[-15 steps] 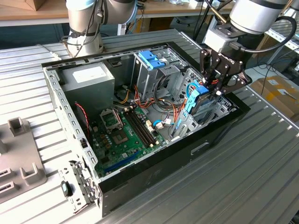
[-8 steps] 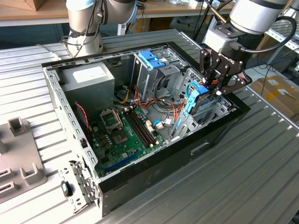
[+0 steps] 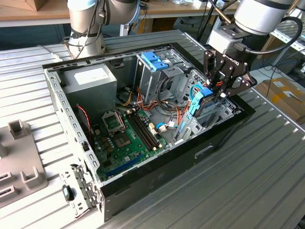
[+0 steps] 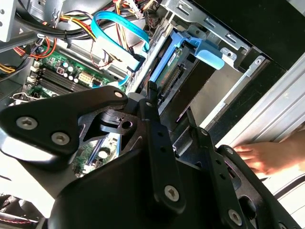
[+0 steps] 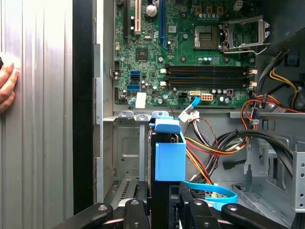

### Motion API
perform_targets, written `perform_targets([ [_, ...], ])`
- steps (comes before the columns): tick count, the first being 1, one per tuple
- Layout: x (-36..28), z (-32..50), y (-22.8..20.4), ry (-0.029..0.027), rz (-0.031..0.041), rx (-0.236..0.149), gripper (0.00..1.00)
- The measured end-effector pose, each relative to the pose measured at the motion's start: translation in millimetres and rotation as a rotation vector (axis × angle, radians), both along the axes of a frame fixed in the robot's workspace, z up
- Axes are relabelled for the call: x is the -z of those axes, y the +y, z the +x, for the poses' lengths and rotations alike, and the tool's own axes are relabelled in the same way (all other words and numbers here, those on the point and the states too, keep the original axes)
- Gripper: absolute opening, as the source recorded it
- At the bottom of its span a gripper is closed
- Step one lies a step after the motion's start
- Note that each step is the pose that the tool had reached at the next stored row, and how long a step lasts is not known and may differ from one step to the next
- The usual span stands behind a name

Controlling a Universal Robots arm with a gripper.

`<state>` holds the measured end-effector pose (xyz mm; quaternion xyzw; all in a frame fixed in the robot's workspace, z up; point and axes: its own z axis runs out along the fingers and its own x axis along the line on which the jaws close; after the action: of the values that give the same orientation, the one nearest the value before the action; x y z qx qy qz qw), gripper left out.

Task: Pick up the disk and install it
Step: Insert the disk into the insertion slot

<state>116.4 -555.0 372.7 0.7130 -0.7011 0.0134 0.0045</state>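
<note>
My gripper [image 3: 217,93] is shut on the disk [image 3: 199,106], a flat drive with blue side rails held on edge. It hangs at the drive bay in the corner of the open computer case [image 3: 214,143], at the exterior view's right. In the first wrist view the disk's blue rail [image 5: 169,160] stands out between my black fingers [image 5: 136,212], above the metal bay. The second wrist view has the disk [image 4: 164,71] with its blue tab partly inside the bay frame, beyond my gripper [image 4: 174,119].
A tall metal cage with a blue top [image 3: 155,64] stands just behind the bay. Loose cables [image 3: 167,119] and the motherboard [image 3: 126,136] lie beside it, with a grey box [image 3: 90,81] at the back. A person's hand [image 5: 7,83] rests on the table outside the case.
</note>
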Motion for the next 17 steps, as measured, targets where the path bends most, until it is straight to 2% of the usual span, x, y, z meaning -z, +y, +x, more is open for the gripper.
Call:
perform_targets([
  [1, 0.0, 0.0, 0.0, 0.0000, 0.0000, 0.000, 0.36],
  [2, 0.0, 0.0, 0.0, 0.0000, -0.0001, 0.000, 0.42],
  [10, 0.7, -0.8, 0.0, 0.0001, 0.0003, 0.000, 0.42],
  [12, 3.0, -5.3, 0.0, 0.0001, 0.0000, 0.000, 0.42],
  [17, 12.9, -5.9, 0.0, 0.0001, 0.0000, 0.000, 0.42],
])
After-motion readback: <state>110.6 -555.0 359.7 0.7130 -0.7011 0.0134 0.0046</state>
